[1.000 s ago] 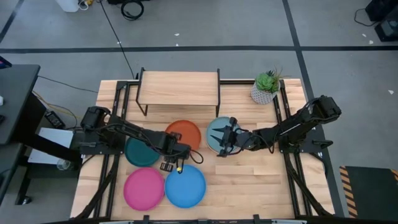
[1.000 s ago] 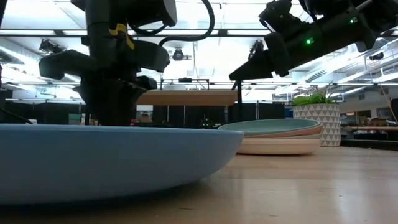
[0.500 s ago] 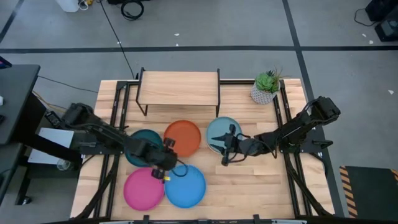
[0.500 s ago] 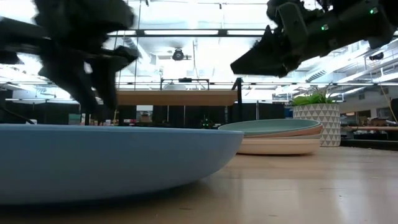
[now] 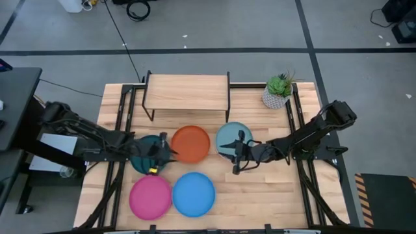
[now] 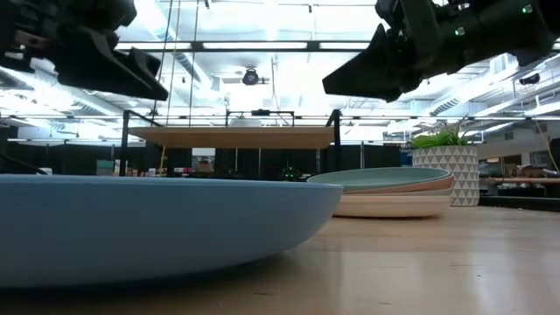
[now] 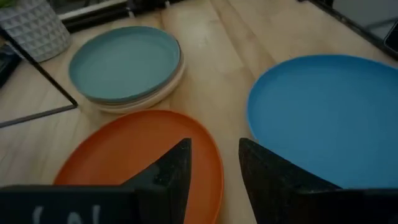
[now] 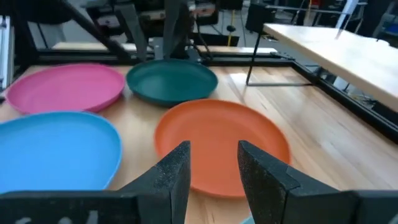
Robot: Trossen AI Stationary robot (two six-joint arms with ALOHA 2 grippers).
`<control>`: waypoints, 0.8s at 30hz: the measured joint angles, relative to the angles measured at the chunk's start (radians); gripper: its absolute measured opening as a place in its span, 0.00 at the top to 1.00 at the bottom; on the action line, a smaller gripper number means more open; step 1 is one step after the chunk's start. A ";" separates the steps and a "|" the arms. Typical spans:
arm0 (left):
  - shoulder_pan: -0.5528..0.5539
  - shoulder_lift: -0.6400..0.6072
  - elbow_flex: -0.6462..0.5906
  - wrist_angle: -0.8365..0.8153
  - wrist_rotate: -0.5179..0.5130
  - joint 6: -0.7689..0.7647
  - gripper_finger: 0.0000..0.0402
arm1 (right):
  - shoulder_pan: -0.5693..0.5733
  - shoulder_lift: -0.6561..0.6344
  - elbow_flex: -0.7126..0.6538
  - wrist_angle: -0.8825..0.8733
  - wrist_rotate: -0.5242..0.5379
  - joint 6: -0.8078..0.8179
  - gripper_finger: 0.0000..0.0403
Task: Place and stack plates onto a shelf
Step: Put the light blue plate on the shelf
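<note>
Five plates lie flat on the slatted table in the high view: dark teal, orange, pink, blue, and a pale teal one topping a stack with tan and cream below. The shelf stands at the far edge on black legs, its board bare. My left gripper hangs open over the dark teal plate's right part, facing the orange plate. My right gripper is open above the stack's near-left rim, facing the orange plate.
A potted plant in a white patterned pot stands right of the shelf, beyond the stack. Black frame rails run along both table sides. Bare wood lies near the right edge. In the low view the blue plate fills the foreground.
My left gripper has drawn back from above the gap between the orange and blue plates toward the table's left, rising, and now hangs over the dark teal plate. My right gripper has shifted a little toward the near edge. No plate has moved.
</note>
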 joint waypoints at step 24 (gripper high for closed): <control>0.025 -0.182 -0.297 0.494 0.019 0.065 0.65 | -0.213 -0.086 0.484 -1.362 -0.172 0.385 0.65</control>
